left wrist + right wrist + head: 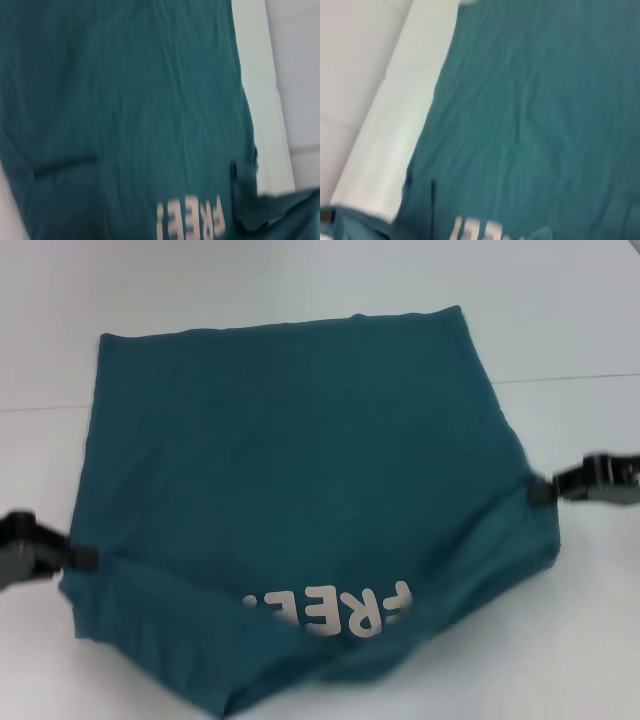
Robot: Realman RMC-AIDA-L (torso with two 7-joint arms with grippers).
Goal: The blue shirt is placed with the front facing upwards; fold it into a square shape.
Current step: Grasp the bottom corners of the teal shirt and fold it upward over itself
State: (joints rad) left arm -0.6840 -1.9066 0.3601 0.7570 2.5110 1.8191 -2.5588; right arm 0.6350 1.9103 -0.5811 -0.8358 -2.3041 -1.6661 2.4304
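A: Far left of the head view?

B: Left gripper, black, low at the table's left side, reaching in from the edge of view. Fingers narrow, pinched on the shirt's left edge.

A: And the middle?

B: Shirt, teal-blue, spread on the white table and filling most of the centre. Far edge straight and flat, away from the robot. Near part doubled over into a loose, rumpled fold. White lettering upside down along that fold, its left end cut off by the cloth. Near-left corner down at the bottom edge of view.

A: Right side?

B: Right gripper, also black, reaching in from the right, a little farther from the robot than the left one. Fingers narrow too, clamped on the shirt's right edge, with the cloth drawn to a small point there. Behind it, a thin seam across the table.

A: Anything more from the left wrist view?

B: Mostly shirt, lightly creased. Lettering upside down near one edge of the picture. A strip of table just beside the cloth, and a folded flap at the corner by the lettering.

A: Right wrist view?

B: Much the same. Shirt across most of it, soft wrinkles, a bit of lettering at the edge, pale table alongside.
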